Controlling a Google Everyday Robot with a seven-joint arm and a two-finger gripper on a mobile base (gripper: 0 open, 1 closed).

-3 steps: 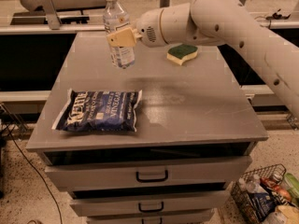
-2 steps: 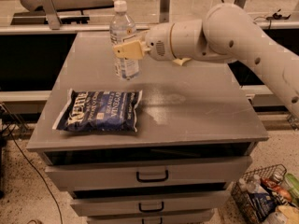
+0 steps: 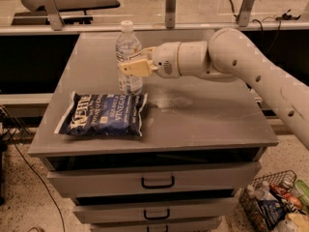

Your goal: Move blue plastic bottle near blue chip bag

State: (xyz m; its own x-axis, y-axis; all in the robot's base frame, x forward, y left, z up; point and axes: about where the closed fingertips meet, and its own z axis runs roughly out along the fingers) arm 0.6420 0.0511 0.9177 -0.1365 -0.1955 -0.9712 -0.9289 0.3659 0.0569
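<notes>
The blue plastic bottle (image 3: 128, 52) is clear with a white cap and stands upright, its base just behind the top edge of the blue chip bag (image 3: 103, 114). The bag lies flat on the grey cabinet top (image 3: 203, 115) at the front left, dark blue with white lettering. My gripper (image 3: 133, 67) reaches in from the right and is opening around the bottle's middle, its tan fingers (image 3: 137, 68) wrapped across the bottle. The white arm (image 3: 231, 57) stretches back to the right.
The grey cabinet has drawers with black handles (image 3: 157, 182) below. A wire basket (image 3: 275, 204) with bottles and packets sits on the floor at the lower right. A rail with posts (image 3: 170, 6) runs behind the cabinet. The arm hides the back right of the top.
My gripper has carried the bottle from the back of the cabinet top forward and lower, down to the chip bag's top edge. The green-and-yellow sponge is now hidden behind the arm.
</notes>
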